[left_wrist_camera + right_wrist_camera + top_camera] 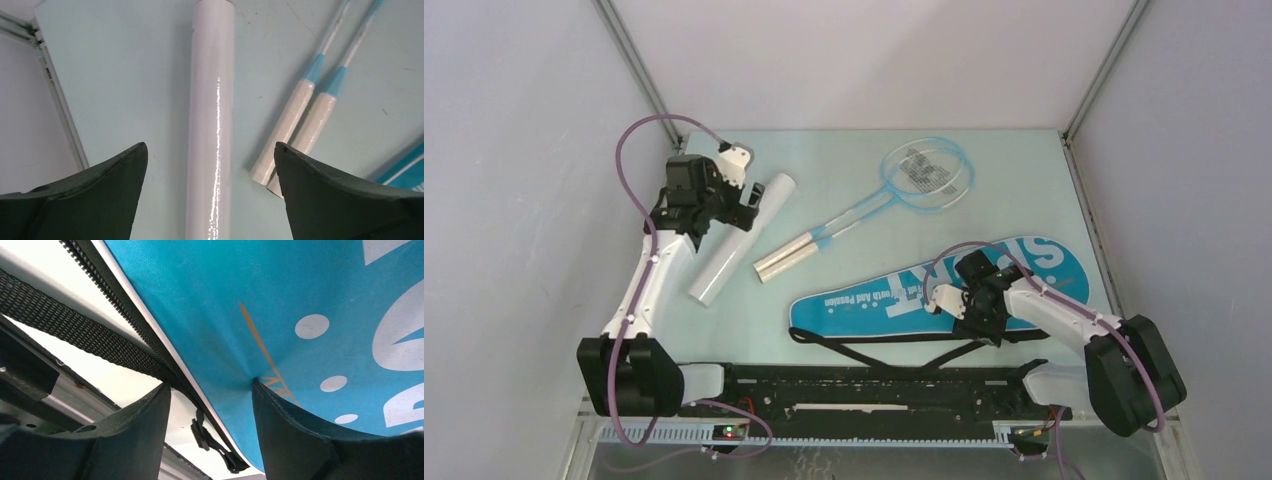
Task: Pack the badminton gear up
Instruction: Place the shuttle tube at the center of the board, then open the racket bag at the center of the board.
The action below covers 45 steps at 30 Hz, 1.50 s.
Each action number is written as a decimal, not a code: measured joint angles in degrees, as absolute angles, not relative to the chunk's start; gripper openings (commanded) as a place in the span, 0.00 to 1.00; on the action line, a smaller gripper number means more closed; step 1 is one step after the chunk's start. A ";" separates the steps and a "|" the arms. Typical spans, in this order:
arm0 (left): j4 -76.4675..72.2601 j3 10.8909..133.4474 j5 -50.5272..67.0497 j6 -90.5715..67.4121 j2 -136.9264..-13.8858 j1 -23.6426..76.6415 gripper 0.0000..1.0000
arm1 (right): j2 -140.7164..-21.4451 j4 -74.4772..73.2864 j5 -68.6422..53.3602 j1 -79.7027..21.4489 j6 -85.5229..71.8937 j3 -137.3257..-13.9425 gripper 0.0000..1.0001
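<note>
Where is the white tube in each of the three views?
Top external: the tube lies slanting, left of centre.
Left wrist: the tube runs straight up the middle of the picture.
Right wrist: not in it.
Shared landmark: the blue bag, which is lower right in the top view, in the bottom-right corner of the left wrist view, and fills the right wrist view.

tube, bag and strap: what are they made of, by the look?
tube: glossy white, likely plastic or coated card; a bright glare streak runs along it.
bag: matte blue fabric; fine grain, puckers.
strap: black woven webbing; ribbed weave visible.
</note>
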<state>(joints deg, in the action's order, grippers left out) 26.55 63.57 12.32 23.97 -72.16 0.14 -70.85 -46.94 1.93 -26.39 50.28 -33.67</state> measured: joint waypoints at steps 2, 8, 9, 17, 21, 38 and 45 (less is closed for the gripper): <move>27.27 63.57 13.96 24.10 -72.16 0.14 1.00 | -70.89 -46.52 2.42 -26.35 50.72 -33.58 0.68; 29.47 63.57 17.26 26.70 -71.81 1.32 1.00 | -67.92 -46.46 2.39 -26.00 52.49 -33.04 0.81; 29.69 63.57 17.28 27.20 -71.75 1.76 1.00 | -66.74 -46.78 2.09 -25.98 52.75 -33.06 0.82; 29.69 63.48 17.39 28.71 -71.57 4.40 1.00 | -60.07 -48.56 -4.49 -27.00 52.18 -36.38 0.78; 29.04 62.78 17.39 28.75 -71.37 4.49 1.00 | -63.20 -46.46 -5.21 -27.00 52.16 -36.36 0.77; 28.42 60.73 17.37 29.56 -69.71 4.91 1.00 | -65.93 -39.57 -2.90 -27.75 52.66 -32.34 0.67; 28.42 60.73 17.37 30.04 -69.71 5.76 1.00 | -63.88 -37.91 -1.96 -28.10 53.67 -30.20 0.56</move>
